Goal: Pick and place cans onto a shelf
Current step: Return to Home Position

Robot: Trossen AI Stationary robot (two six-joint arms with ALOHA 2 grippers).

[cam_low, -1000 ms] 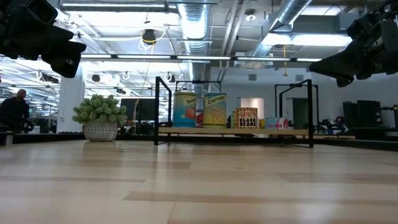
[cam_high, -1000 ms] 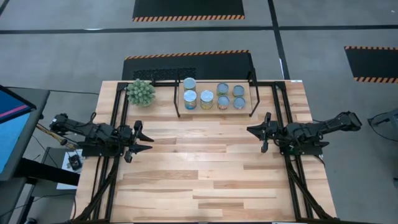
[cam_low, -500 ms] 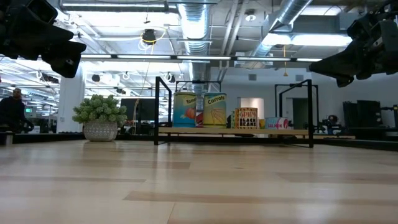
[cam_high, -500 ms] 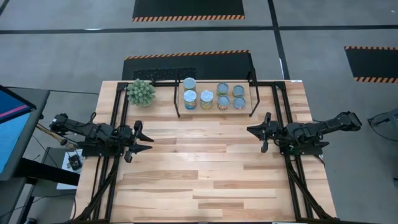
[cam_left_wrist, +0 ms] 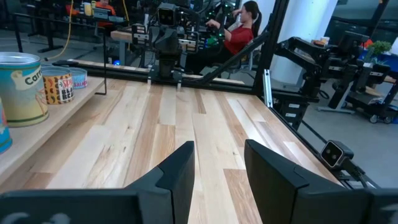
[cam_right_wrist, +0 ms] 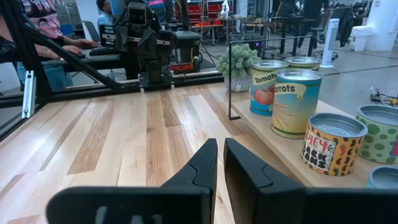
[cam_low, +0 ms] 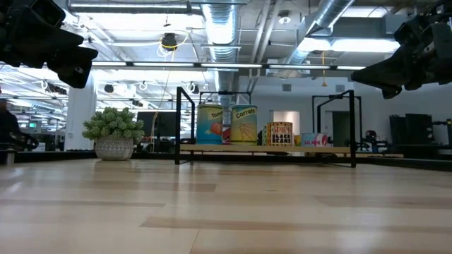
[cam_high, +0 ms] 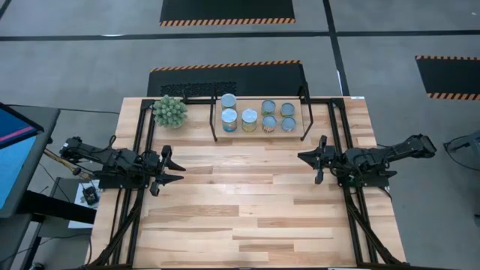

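**While every can stands racked, both jaws hang empty**

Since we see no can off the shelf, we judge the placing done and only the return to rest in hand. The worktop (cam_high: 247, 202) carries the shelf (cam_high: 255, 136) at its far edge, and we place everything else from that shelf. The left arm (cam_high: 112, 161) lies well in front of the shelf and out beyond its plant-side end. The right arm (cam_high: 375, 159) mirrors it beyond the other end. Both point inward, and the low view shows them raised above shelf height. The left jaws are parted by a clear gap and hold nothing. The right jaws are drawn almost together, with only a thin slit between them, and are also empty. A green plant (cam_high: 170, 111) sits just beside the shelf's end.

On the shelf board we count seven cans (cam_high: 249, 118), upright and close together. Three taller ones stand toward the plant end and four shorter ones form a block toward the other end. All are well apart from both jaws.

We take these for rigid metal tins, probably full and so heavy for their size, that will not give under a squeeze. Their labelled walls look smooth, so slipping seems a likelier risk than crushing. The best hold, in our judgement, is across the round wall at about mid-height. Neighbouring cans leave little room for the jaws.
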